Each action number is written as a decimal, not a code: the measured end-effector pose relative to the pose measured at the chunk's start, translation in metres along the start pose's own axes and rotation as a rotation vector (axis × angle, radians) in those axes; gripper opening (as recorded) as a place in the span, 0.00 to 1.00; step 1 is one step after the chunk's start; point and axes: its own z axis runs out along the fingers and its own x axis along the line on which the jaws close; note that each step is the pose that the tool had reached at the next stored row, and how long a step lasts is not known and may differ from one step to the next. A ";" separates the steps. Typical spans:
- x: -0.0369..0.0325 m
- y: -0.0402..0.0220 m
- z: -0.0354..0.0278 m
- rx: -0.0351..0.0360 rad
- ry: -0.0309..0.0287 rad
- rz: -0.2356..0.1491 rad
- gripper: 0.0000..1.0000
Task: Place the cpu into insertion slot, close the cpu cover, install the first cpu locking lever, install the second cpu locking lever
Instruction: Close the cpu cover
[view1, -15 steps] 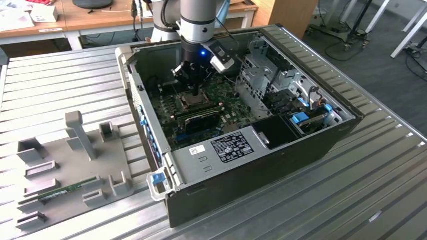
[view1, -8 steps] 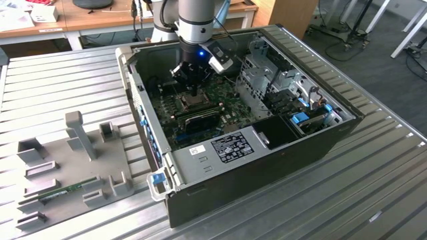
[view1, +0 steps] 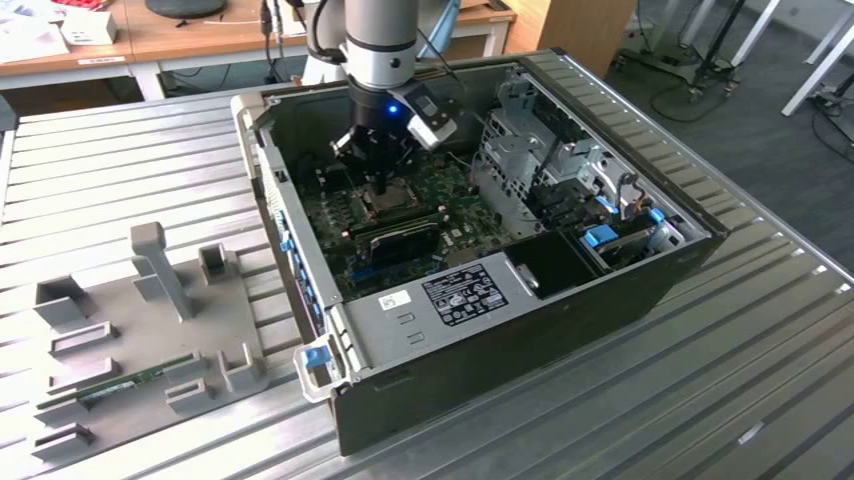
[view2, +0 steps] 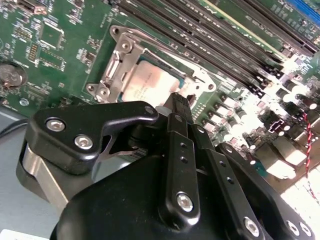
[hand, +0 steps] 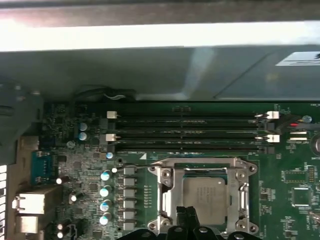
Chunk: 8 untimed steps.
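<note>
**Gripper**: black, on the grey arm reaching down into the open computer case. Its fingers are drawn together with nothing between them. It hovers just above one edge of the socket; contact with the metal below cannot be told.

**Cpu**: silvery-tan square chip, seated flat in the insertion slot, directly beneath the fingertips in both wrist views.

**Insertion slot**: square socket with a silvery rim, set in the board, just beside the memory slots.

**Cpu cover**: silvery frame plate, apparently lying down over the socket, the chip's face showing through its cut-out middle. Whether it is latched cannot be told.

**Memory slots**: long black parallel rows, running along one side of the socket.

**Circuit board**: green, surrounding the socket. It carries a row of blue-topped capacitors beside the socket and a round coin battery well apart from it.

**Computer case**: dark tower lying on its side, panel off, with drive cages along the side toward the exterior view's right.

**Tabletop**: ribbed grey metal, bearing the case.

**Fixture plate**: grey, with upright blocks, on the tabletop near the case at the exterior view's left. A thin green strip lies on it.
</note>
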 end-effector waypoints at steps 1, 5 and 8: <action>0.0015 0.0000 0.0001 0.0000 -0.0002 0.000 0.10; 0.0049 0.0000 0.0014 0.0001 -0.0003 0.000 0.10; 0.0060 -0.0001 0.0040 0.0000 -0.0004 0.000 0.10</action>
